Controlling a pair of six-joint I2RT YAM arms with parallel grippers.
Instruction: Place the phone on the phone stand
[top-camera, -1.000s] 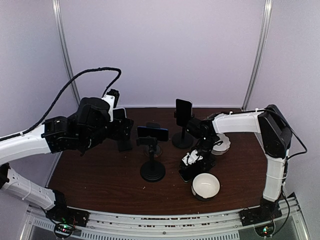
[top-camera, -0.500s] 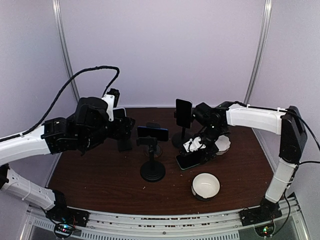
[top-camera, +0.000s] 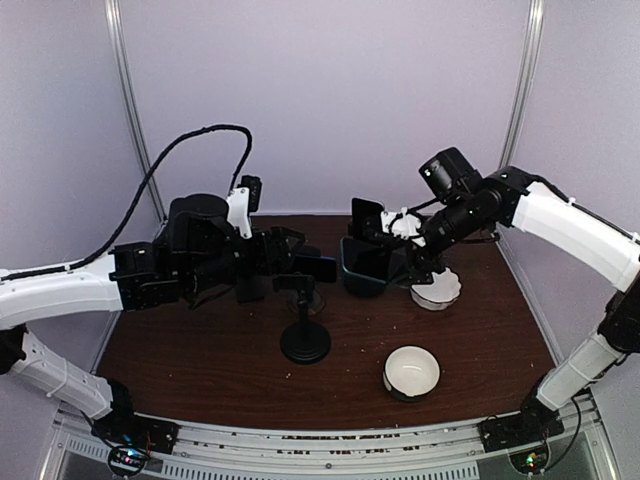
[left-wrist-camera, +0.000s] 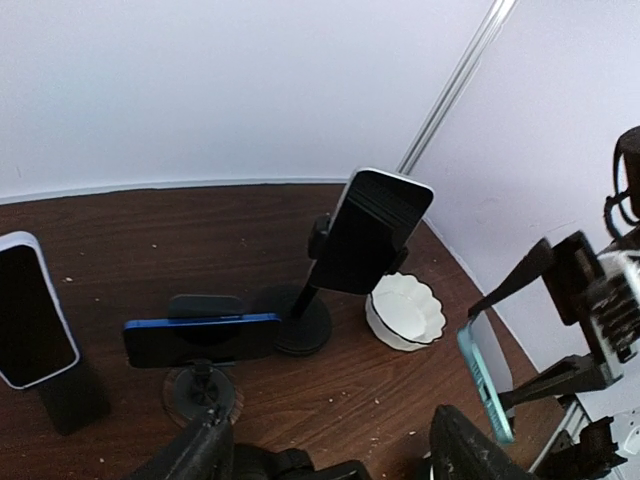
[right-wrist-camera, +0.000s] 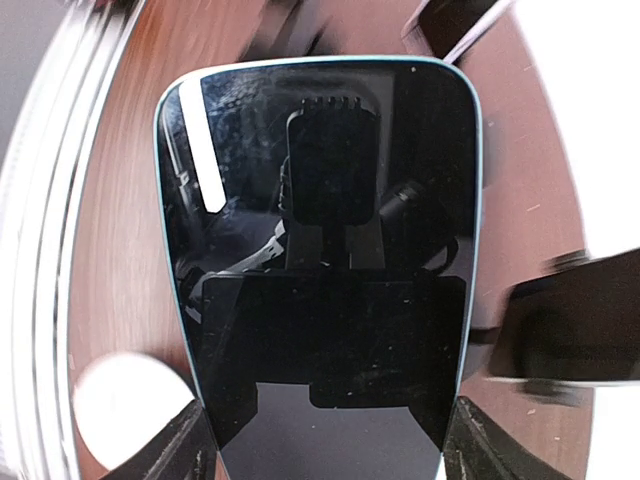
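My right tool (top-camera: 398, 245) grips the teal-edged phone (top-camera: 365, 270) clear of the tabletop (top-camera: 200, 350), at 2 o'clock from the centre stand (top-camera: 305, 342). My left tool (left-wrist-camera: 330, 455) hangs spread open, empty.

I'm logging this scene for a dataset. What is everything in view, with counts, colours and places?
teal-edged phone: one, dark screen, held above the table's back right
blue phone: one, lying sideways on the middle stand
black phone: one, upright on the back stand
white-edged phone: one, on the left stand
phone stands: four, black, three bearing a phone and the front one empty
scalloped bowl: one, white, back right
plain bowl: one, white, front right
table: one, brown wood
left gripper: open, holding nothing
right gripper: shut on the teal-edged phone
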